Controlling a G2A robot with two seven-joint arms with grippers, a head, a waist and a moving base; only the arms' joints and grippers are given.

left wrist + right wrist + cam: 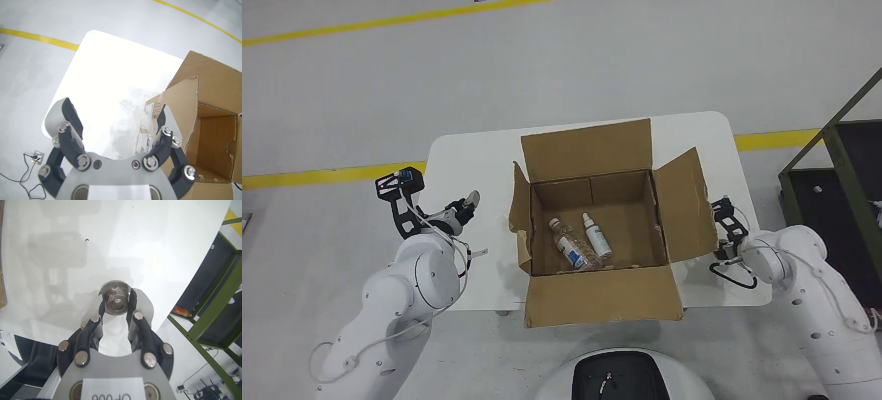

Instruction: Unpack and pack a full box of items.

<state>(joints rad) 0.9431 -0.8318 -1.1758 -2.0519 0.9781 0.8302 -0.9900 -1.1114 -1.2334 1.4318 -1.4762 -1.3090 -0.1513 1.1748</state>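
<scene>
The right claw (115, 306) is closing around a small metal bushing (116, 298), not yet held, which stands on the bare white counter (132, 237). In the top view this claw (728, 240) sits at the right of the frame, just beside the outer side flap of the cardboard box (602, 295). The box stands in the middle of the counter (472, 160) with all four flaps folded out. Two bottles (570, 248) lie side by side on its floor, the second one (596, 237) with a white cap.

The left claw (115, 108) is spread wide with nothing between its pads. It hangs above the counter (105, 75) at the left of the top view (467, 205), close to the box's torn side flap (189, 91).

I judge that the step in hand is the transfer of the bushing between box and counter. With no other items laid out, the pictures alone do not settle whether it is coming out or going back in. If unpacking, the next move calls for gripping the bushing, setting it back on its flat flange and releasing it well clear of the counter's edge. After that, a reach goes down past the flaps for a bottle, which lies flat and may roll when pinched. If packing, the right claw must lift over the flap first
</scene>
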